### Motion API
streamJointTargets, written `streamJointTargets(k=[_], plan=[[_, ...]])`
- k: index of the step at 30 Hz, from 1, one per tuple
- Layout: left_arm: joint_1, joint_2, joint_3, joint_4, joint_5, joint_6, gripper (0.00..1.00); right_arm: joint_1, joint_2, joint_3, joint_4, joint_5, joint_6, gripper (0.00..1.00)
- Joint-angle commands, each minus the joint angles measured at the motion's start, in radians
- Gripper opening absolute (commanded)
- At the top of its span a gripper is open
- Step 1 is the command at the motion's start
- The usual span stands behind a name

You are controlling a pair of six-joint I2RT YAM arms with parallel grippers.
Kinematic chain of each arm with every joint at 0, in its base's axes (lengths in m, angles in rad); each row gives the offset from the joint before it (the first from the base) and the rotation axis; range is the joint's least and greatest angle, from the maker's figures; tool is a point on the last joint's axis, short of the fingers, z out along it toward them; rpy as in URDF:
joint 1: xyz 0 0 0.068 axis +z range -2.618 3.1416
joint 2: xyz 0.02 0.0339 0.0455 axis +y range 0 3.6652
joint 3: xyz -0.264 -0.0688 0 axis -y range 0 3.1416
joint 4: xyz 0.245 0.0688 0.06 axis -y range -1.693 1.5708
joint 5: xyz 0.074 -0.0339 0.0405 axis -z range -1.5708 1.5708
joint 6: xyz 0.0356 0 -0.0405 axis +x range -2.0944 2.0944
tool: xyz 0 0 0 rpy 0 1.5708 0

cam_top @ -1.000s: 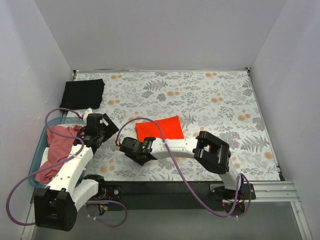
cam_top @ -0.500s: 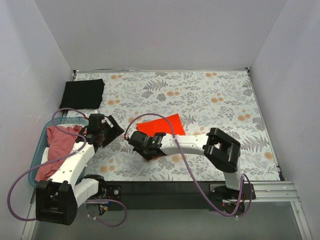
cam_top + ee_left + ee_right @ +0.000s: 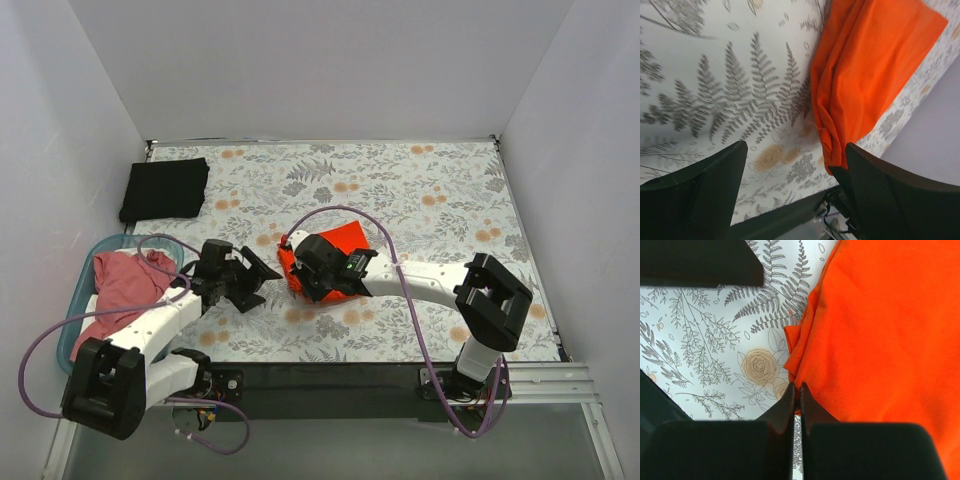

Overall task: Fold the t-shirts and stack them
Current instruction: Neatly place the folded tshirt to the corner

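Note:
The bright orange-red t-shirt (image 3: 350, 240) lies folded on the floral table, and its near-left edge is bunched up. My right gripper (image 3: 300, 272) is shut on that bunched edge; in the right wrist view the gripper (image 3: 796, 390) pinches a fold of the orange-red t-shirt (image 3: 880, 335). My left gripper (image 3: 262, 285) stands open just left of it, close to the table. In the left wrist view the gripper (image 3: 795, 172) holds nothing, and the orange-red t-shirt (image 3: 865, 75) lies ahead by the right finger. A black t-shirt (image 3: 165, 188) lies folded at the far left. A dusty pink t-shirt (image 3: 125, 285) is heaped in the basket.
The teal basket (image 3: 72, 325) stands at the table's left near edge, beside the left arm. Purple cables loop over both arms. White walls close the table on three sides, and a black rail runs along the near edge.
My right gripper moved from the shirt's left front corner up and right, shut on its edge and bunched the cloth. My left gripper swung right from the basket towards the orange-red t-shirt.

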Motion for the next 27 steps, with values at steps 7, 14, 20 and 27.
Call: streamJointTargets(k=[7, 14, 20, 27], plan=[[-0.229, 0.108, -0.021, 0.212, -0.106, -0.306, 0.72, -0.004, -0.018, -0.012, 0.076, -0.049, 0.032, 0.01], [-0.303, 0.211, -0.046, 0.321, -0.195, -0.361, 0.64, -0.009, -0.011, -0.018, 0.090, -0.066, 0.040, 0.01], [-0.316, 0.272, -0.041, 0.393, -0.218, -0.358, 0.52, -0.009, 0.001, -0.018, 0.097, -0.080, 0.041, 0.01], [-0.329, 0.252, -0.054, 0.383, -0.233, -0.338, 0.10, -0.009, 0.014, -0.016, 0.096, -0.083, 0.047, 0.01]])
